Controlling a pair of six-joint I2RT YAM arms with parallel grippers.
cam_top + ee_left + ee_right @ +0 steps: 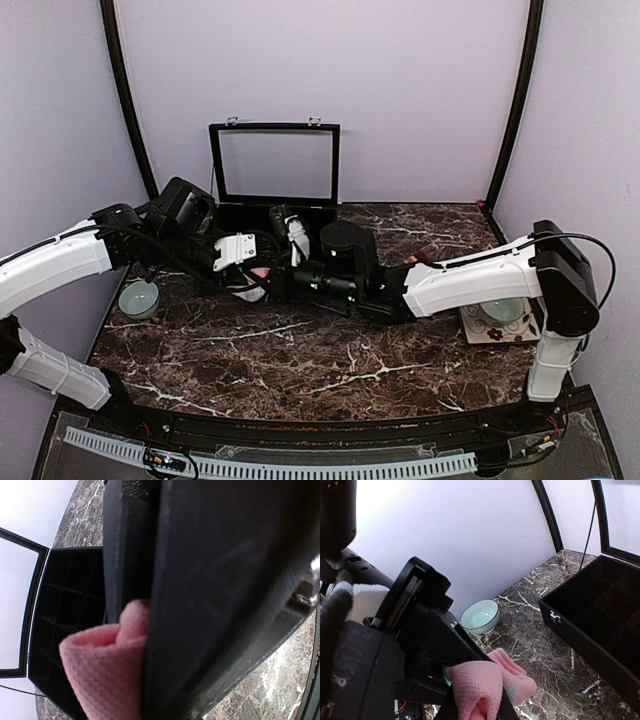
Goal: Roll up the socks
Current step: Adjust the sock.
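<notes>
A pink sock (258, 272) with a mint-teal patch hangs well above the marble table (300, 360), left of centre, where the two arms meet. My right gripper (475, 709) is shut on its rolled end (479, 685), one dark finger on each side of the roll. The loose end with the teal patch (517, 687) droops toward the table. My left gripper (143, 632) is shut on the same pink sock (102, 672), and its broad black finger (225, 590) fills most of the left wrist view. From above, the left gripper (250, 264) and right gripper (280, 278) nearly touch.
A black compartment box (245, 214) with a raised lid (275, 165) stands just behind the grippers, its compartments (65, 605) dark and its wall (580, 630) close to the sock. A mint bowl (139, 298) sits at the left edge. A patterned dish (497, 318) lies at the right.
</notes>
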